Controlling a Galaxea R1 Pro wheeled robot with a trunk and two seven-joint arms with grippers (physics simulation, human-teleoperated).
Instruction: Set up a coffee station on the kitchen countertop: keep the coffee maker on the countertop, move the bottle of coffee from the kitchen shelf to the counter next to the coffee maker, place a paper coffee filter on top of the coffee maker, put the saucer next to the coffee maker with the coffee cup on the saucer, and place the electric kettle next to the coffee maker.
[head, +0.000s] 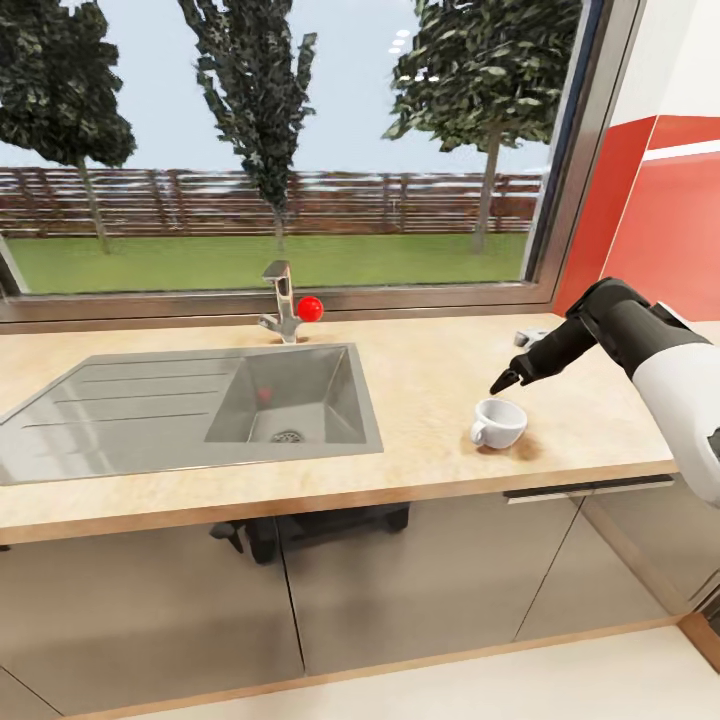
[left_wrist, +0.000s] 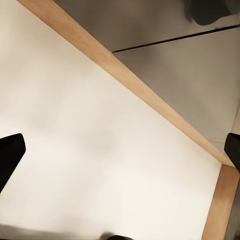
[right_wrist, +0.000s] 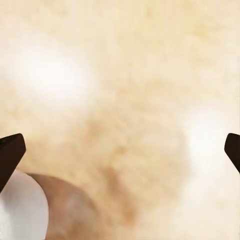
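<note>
The right gripper (head: 507, 380) hangs just above the worktop (head: 420, 350), its dark fingers spread and grasping nothing; in the right wrist view the two fingertips (right_wrist: 10, 155) stand far apart over bare wood grain, with the white rim of the cup (right_wrist: 20, 212) at one side rather than between them. The cup (head: 498, 422) stands upright on the worktop just below and in front of the gripper, near but not touching it, handle turned towards the sink (head: 290, 395); the sink and its tap (head: 282, 300) lie well off to the left. The left gripper (left_wrist: 120, 160) is also spread and empty, pointing at pale floor beside a wooden skirting and the grey cabinet fronts.

The step in hand looks like the cup: it sits on bare wood with no saucer under it, so the job is far from finished. The next move, I judge, calls for shifting the right gripper over the cup until rim or handle lies between the fingers, then lowering and closing gently so the light cup does not tip or slide.
</note>
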